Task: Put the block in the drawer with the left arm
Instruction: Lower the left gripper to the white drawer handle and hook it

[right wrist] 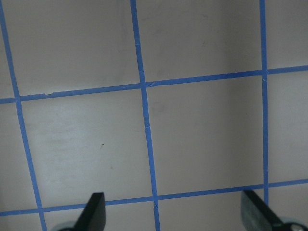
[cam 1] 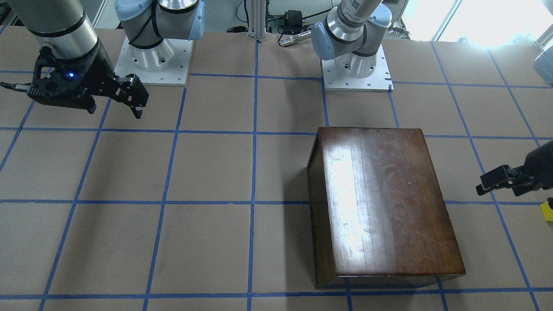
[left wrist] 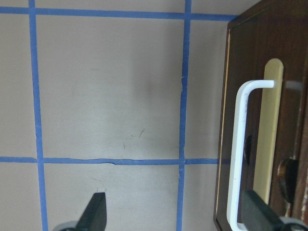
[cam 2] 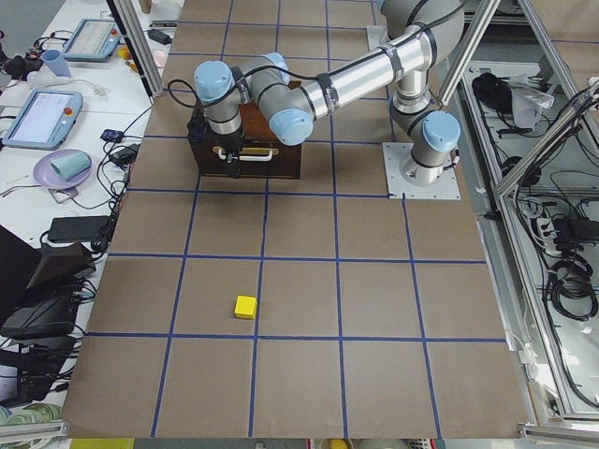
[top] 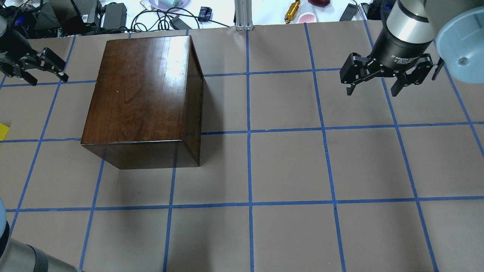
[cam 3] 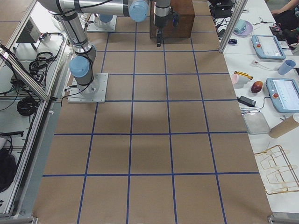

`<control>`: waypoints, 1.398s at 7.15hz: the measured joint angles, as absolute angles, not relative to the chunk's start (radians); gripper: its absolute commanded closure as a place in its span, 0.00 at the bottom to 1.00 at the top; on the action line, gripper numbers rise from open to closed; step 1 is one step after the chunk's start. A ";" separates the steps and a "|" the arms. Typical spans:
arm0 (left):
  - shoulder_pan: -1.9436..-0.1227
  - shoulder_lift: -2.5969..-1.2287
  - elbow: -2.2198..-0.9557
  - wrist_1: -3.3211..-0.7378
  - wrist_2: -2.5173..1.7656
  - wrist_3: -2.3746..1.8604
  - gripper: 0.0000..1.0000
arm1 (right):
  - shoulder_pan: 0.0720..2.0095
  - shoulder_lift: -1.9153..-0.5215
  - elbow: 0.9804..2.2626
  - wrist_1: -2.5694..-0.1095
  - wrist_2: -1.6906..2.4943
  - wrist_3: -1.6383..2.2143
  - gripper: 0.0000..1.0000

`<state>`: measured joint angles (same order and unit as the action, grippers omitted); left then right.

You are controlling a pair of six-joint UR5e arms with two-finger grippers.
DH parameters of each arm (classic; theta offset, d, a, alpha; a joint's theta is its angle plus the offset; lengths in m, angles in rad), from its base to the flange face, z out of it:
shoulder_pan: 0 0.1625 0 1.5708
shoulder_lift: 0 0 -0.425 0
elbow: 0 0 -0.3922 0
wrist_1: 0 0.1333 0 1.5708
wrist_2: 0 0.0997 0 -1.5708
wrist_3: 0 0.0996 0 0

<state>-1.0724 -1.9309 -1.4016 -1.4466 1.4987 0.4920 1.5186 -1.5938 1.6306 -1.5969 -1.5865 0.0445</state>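
Left tool (left wrist: 175, 214), fingers (left wrist: 96, 211) spread wide, beside seemingly closed drawer (left wrist: 288, 57); block (top: 3, 131) cropped at overhead edge.

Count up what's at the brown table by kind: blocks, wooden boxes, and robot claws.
yellow block: 1
dark wooden box: 1
claws: 2, the left claw and the right claw, both open
Total: 4
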 measured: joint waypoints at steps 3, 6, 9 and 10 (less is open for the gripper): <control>-1.021 -1.954 -1.459 -1.447 1.337 0.533 0.00 | 1.519 -1.594 1.631 -1.597 -1.586 0.044 0.00; -1.021 -1.963 -1.514 -1.447 1.240 0.534 0.00 | 1.519 -1.594 1.631 -1.597 -1.586 0.045 0.00; -1.028 -1.967 -1.543 -1.446 1.237 0.535 0.00 | 1.519 -1.594 1.631 -1.597 -1.586 0.044 0.00; -1.028 -1.974 -1.546 -1.445 1.237 0.534 0.00 | 1.519 -1.594 1.631 -1.597 -1.586 0.044 0.00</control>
